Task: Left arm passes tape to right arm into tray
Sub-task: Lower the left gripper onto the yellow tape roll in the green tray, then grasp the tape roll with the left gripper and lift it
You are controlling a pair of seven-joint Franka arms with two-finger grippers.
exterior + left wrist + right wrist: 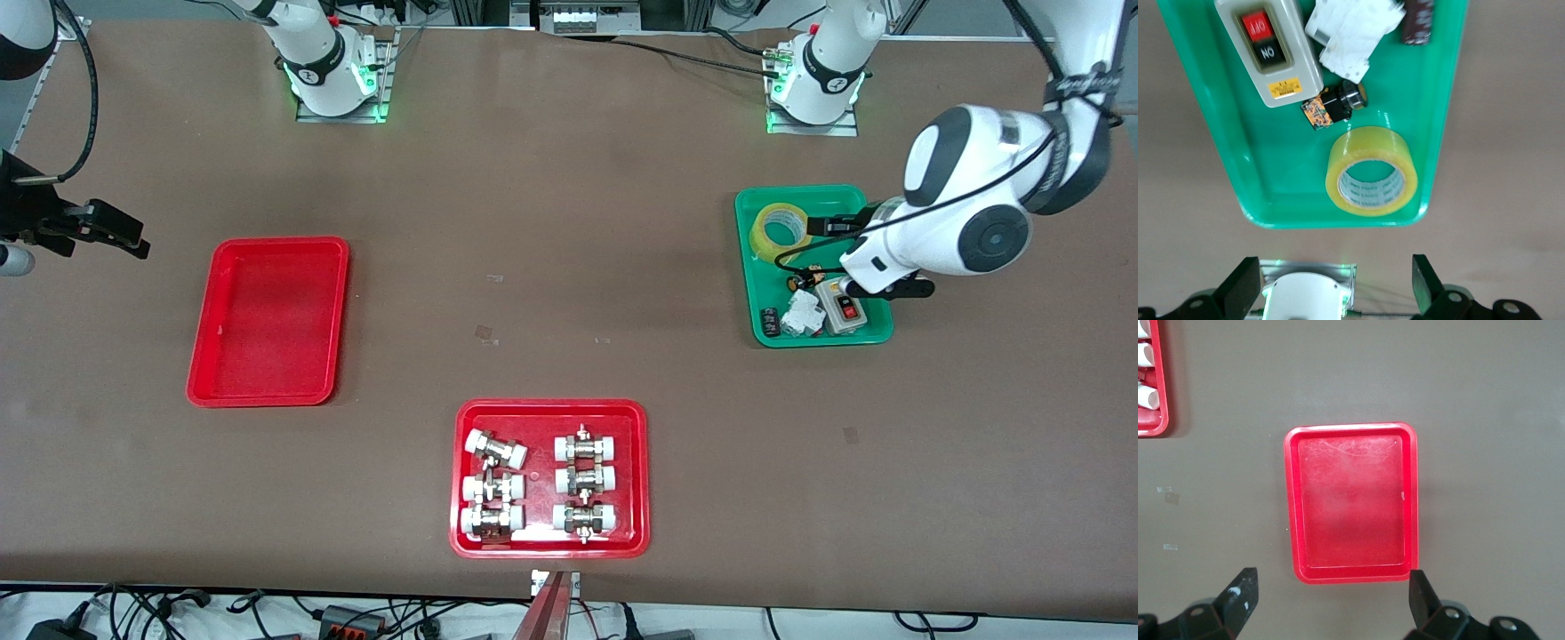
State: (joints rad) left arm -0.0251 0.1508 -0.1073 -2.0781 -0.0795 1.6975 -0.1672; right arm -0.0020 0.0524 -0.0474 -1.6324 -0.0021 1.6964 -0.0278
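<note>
**Tape unheld in green tray; both claws empty**

Left claw (1337, 287): fingers spread wide apart, nothing between them. It hangs over the green tray (1205, 133), at the tray's end farthest from the front camera. In the left wrist view the tape (1371, 171) lies just ahead of the fingertips, inside the tray corner, close to the rim on two sides. It rests flat on one face, core hole up, apart from the small black-and-orange part (1335, 107) beside it. Further out from the claw in the same tray: the grey switch box (1268, 50) with red and black buttons, a white plastic piece (1351, 30) and a dark component (1418, 23).

Handling judgement: the roll looks light and rigid, a thick wound band on a pale core, so it should not crush under a firm pinch. The outer face is glossy and curved and may slip or roll out of a grip across the full width. A better hold seems to be one finger down the core hole and one outside, clamping the wall on the side away from the rim, where there is room to descend.

Right claw (1331, 603): fingers apart, empty, waiting over bare counter (1485, 400) just short of the plain red tray (1293, 507), which holds nothing. Well off from it, the red tray of fittings (461, 480) sits nearest the front camera.
</note>
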